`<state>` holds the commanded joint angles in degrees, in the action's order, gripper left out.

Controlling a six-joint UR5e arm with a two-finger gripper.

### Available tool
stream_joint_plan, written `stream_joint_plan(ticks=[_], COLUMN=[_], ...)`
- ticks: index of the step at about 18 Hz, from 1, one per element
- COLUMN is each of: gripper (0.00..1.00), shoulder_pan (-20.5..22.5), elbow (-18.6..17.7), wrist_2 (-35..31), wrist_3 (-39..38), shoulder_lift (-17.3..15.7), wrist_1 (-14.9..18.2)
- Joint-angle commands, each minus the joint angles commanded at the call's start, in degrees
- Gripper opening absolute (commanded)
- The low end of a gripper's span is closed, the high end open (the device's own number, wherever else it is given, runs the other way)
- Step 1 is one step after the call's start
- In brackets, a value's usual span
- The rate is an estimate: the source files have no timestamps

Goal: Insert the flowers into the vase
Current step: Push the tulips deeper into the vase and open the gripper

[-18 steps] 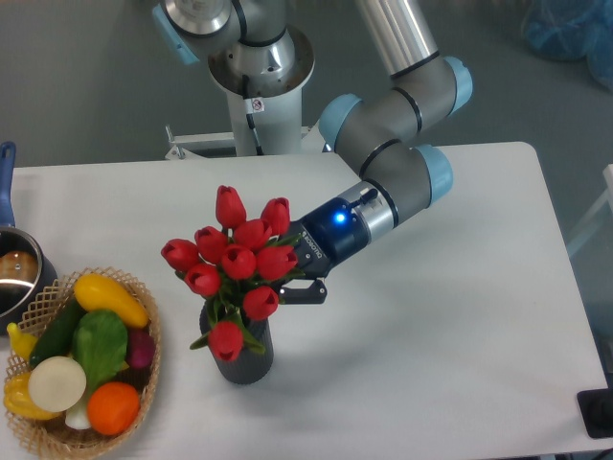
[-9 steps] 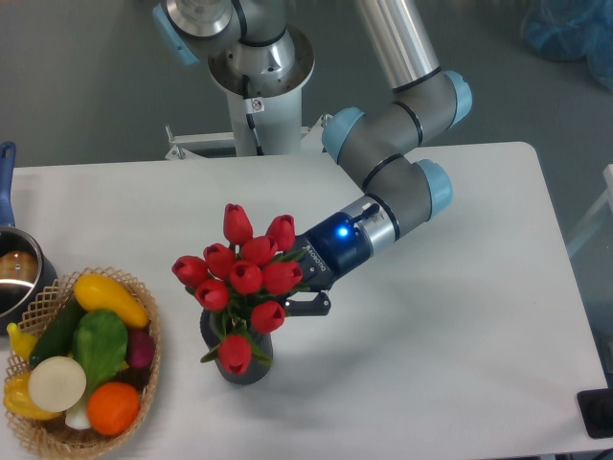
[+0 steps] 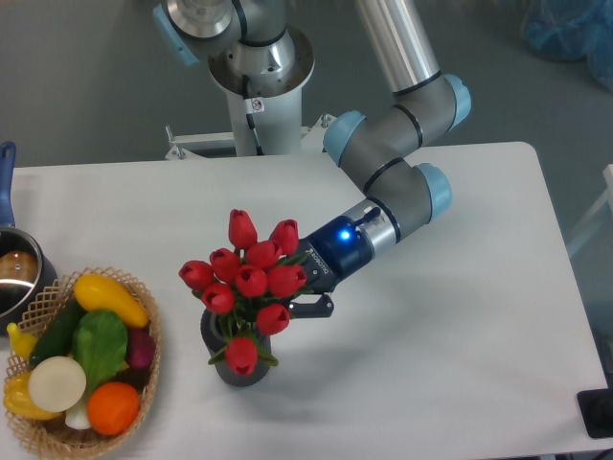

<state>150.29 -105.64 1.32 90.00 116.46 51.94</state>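
Note:
A bunch of red tulips, the flowers (image 3: 251,279), stands with its green stems down inside the small dark grey vase (image 3: 240,372) at the table's front left of centre. The blooms spread wider than the vase and hide most of its opening. My gripper (image 3: 299,297) reaches in from the right, just behind the bunch at stem height, shut on the flowers. One dark finger (image 3: 313,307) shows beside the lowest blooms; the other is hidden by the tulips.
A wicker basket (image 3: 36,438) of vegetables sits at the front left, close to the vase. A metal pot (image 3: 13,276) with a blue handle is at the left edge. The robot base (image 3: 256,86) stands at the back.
The gripper and the tulips have moved down and slightly right together. The stems sit deeper in the vase, and the lowest bloom now hangs over its front.

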Motion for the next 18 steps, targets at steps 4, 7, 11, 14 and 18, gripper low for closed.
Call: stream_joint_plan(ticks=[4, 7, 11, 14, 18], gripper=[0.24, 0.24, 0.24, 0.24, 0.24], shoulder_pan=[-0.3, -0.4, -1.1, -1.5, -1.7], elbow=[-0.7, -0.8, -0.8, -0.8, -0.7], wrist_2=[-0.2, -0.3, -0.4, -0.6, -0.6], wrist_3=[1.6, 1.7, 1.8, 2.2, 3.0], shoulder_lift=[0.4, 0.7, 1.0, 1.4, 2.2], wrist_1=[0.0, 0.0, -0.1, -0.2, -0.3])
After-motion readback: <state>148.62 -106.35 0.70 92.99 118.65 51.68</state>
